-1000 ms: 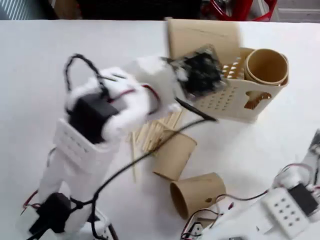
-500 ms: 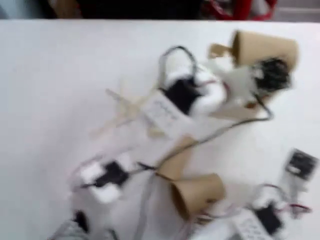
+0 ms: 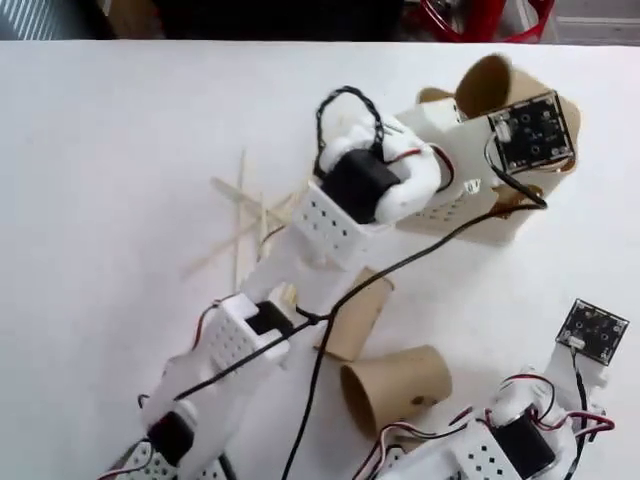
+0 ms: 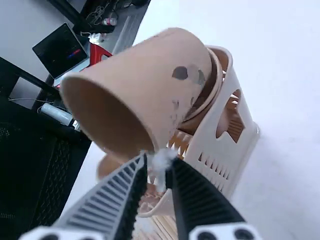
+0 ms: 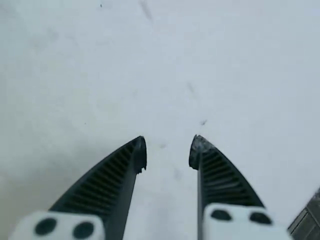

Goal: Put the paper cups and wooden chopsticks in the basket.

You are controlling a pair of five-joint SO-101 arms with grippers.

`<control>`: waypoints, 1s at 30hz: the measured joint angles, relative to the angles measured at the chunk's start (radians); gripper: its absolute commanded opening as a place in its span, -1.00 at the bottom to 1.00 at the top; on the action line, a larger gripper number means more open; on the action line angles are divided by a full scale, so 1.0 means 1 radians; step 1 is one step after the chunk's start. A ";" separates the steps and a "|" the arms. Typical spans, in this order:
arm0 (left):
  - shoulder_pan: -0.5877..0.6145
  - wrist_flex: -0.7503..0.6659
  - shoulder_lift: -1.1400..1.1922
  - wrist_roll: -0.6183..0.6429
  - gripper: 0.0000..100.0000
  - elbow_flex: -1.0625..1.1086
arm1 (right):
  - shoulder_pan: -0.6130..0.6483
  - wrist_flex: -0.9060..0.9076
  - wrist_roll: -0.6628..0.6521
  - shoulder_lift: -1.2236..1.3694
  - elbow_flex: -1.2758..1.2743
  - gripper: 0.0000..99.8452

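— Where is our left gripper [image 4: 156, 164]?

— We have it above the basket [image 4: 227, 145], its fingers [image 4: 192, 192] clenched on the rim of a cup [image 4: 140, 90]. The cup hangs tilted, with its base toward a second cup [image 4: 214, 87] that sits inside the basket.

— And the rest of our things?

— In the high view we see a third cup [image 3: 355, 318] and a fourth cup [image 3: 395, 385] lying on their sides on the table [image 3: 100, 150], just beside each other and well apart from the basket [image 3: 455, 215]. The chopsticks [image 3: 238, 215] lie scattered beside our left arm, some running under it.

— Our right gripper [image 5: 167, 150]?

— Its fingers are spread with nothing between them, low over the table.
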State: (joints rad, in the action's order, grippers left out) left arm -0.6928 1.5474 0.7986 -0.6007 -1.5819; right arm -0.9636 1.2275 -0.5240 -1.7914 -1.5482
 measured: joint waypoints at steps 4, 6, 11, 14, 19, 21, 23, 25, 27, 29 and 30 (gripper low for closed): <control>0.002 0.002 0.009 0.000 -0.83 -0.011 | 0.000 0.000 0.000 0.000 0.000 -0.70; 0.002 0.000 0.009 0.000 -0.83 -0.011 | 0.000 0.000 -0.002 0.000 0.000 -0.70; 0.002 -0.017 0.011 0.002 -0.83 -0.023 | 0.000 0.000 -0.002 0.000 0.000 -0.70; 0.005 -0.046 0.003 0.066 -0.83 -0.038 | 0.000 0.000 -0.002 0.000 0.000 -0.70; 0.006 -0.226 0.003 0.164 -0.83 0.018 | 0.000 0.000 -0.002 0.000 0.000 -0.70; 0.003 -0.265 0.005 0.170 -0.83 0.037 | 0.000 0.000 -0.002 0.000 0.000 -0.69; 0.002 -0.272 0.005 0.173 -0.83 0.037 | 0.000 0.000 -0.002 0.000 0.000 -0.69; 0.008 -0.259 0.003 0.175 -0.83 0.037 | 0.000 0.000 -0.002 0.000 0.000 -0.69; 0.040 -0.207 -0.009 0.180 -0.83 0.037 | 0.000 0.000 -0.003 0.000 0.000 -0.69; 0.092 -0.104 -0.048 0.189 -0.83 0.032 | 0.012 0.000 -0.005 0.000 0.000 -0.69; 0.124 -0.044 -0.074 0.206 -0.83 0.023 | 0.035 0.003 -0.005 0.000 0.000 -0.69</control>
State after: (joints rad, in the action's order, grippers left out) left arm -0.5685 1.5029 0.7250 -0.3951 -1.5589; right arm -0.9283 1.2306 -0.5286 -1.7914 -1.5482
